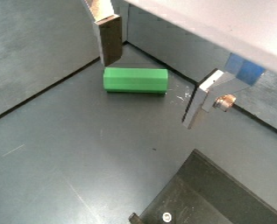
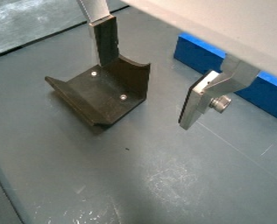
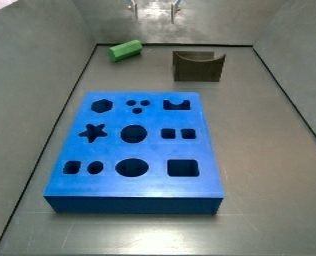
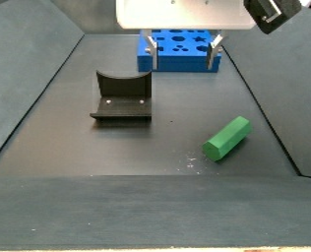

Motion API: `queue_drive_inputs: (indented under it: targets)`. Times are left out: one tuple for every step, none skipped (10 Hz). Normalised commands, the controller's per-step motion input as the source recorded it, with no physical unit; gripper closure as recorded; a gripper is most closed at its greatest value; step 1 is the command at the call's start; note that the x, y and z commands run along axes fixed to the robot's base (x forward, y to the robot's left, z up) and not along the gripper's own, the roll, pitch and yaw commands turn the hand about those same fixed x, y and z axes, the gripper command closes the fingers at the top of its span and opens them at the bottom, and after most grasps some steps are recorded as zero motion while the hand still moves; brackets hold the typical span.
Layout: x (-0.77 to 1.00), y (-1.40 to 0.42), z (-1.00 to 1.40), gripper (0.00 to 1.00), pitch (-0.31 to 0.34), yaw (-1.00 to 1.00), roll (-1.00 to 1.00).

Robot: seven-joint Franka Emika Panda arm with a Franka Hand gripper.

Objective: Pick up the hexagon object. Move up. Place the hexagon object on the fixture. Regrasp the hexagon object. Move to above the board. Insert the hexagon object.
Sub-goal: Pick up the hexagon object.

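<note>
In a wrist view, my hand [image 1: 152, 83] hangs spread wide above the dark surface [image 1: 59, 166], holding nothing. The hexagon object [image 1: 135, 80] lies flat on its side right between my two silver fingers [image 1: 110, 39], nearer the one with the dark pad than the one with the little bolt (no contact that I can see). A corner of the fixture [image 1: 217, 197] pokes in at the frame's edge.

In a wrist view, my hand [image 2: 152, 83] is spread again, and here the fixture [image 2: 100, 92] sits under it, its U-shaped notch facing up, two pale screws in its floor. A strip of the blue board [image 2: 217, 66] shows beyond my bolted finger [image 2: 205, 101].

In a side view, the board [image 3: 137, 150] fills the near middle, cut-outs up: hexagon, star, circles, squares, crown. Far behind it, the hexagon object [image 3: 125, 49] lies on the surface [image 3: 268, 120], well apart from the fixture [image 3: 198, 66]. My hand [image 3: 154, 9] just peeks in above them.

In a side view, the hexagon object [image 4: 226, 137] lies close to the camera, tilted on the surface [image 4: 132, 148]; the fixture [image 4: 121, 95] stands apart from it, and the board [image 4: 179, 51] sits far back. My hand [image 4: 179, 41] hangs high, fingers [image 4: 149, 43] parted, clear of everything.
</note>
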Motion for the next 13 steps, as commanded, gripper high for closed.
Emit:
queue_drive_inputs:
  targets:
    - [0.00, 0.00, -0.28, 0.00, -0.200, 0.00, 0.00]
    - [-0.73, 0.19, -0.57, 0.00, -0.080, -0.51, -0.25]
    - [-0.16, 0.23, -0.77, 0.00, 0.260, -0.65, -0.22]
    - [-0.27, 0.04, -0.66, 0.00, 0.174, -0.78, -0.20]
    - [0.00, 0.04, 0.00, 0.00, 0.000, 0.00, -0.01]
    - [-0.06, 0.00, -0.24, 0.00, 0.000, 0.00, 0.00]
    - [-0.33, 0.02, -0.46, 0.00, 0.000, -0.77, -0.16]
    - [-0.33, 0.02, -0.44, 0.00, 0.000, -0.79, -0.12]
    - [-0.58, 0.18, -0.37, 0.00, 0.011, -0.58, -0.15]
    - [0.03, 0.00, 0.00, 0.00, 0.000, 0.00, 0.00]
    - [-0.33, 0.66, 0.49, 0.00, -0.414, 0.00, -0.49]
    - [-0.24, 0.76, 0.54, 0.00, -0.437, 0.05, -0.47]
    - [-0.09, 0.60, 0.45, 0.00, -0.300, 0.03, -0.30]
